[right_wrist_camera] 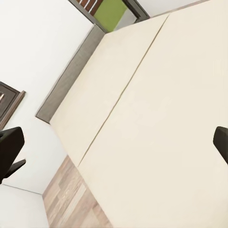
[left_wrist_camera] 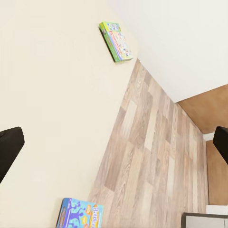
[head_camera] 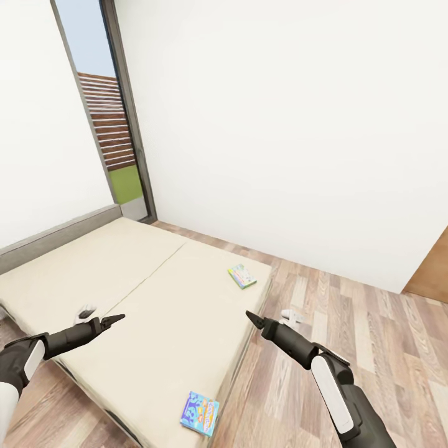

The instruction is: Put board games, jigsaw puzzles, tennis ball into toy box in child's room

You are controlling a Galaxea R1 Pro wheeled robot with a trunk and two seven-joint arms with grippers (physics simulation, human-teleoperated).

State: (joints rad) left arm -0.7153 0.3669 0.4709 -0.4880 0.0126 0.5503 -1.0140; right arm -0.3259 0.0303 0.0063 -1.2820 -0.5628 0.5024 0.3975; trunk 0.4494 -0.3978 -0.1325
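I see both board games on the bed (head_camera: pixel 143 298): the green one (head_camera: pixel 242 275) right of centre, the blue one (head_camera: pixel 200 413) at the bottom edge. My left gripper (head_camera: pixel 115 320) and right gripper (head_camera: pixel 252 318) hover empty, fingers spread apart.

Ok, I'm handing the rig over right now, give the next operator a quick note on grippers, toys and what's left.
Left gripper: open, empty, over the bed.
Right gripper: open, empty, at the bed's floor-side edge.
Green board game: flat near the bed's far corner.
Blue board game: flat at the bed's near edge, closest to the right arm.
Done: neither bed game picked up.
Left: grab both, carry them to the toy box, then the table toys.
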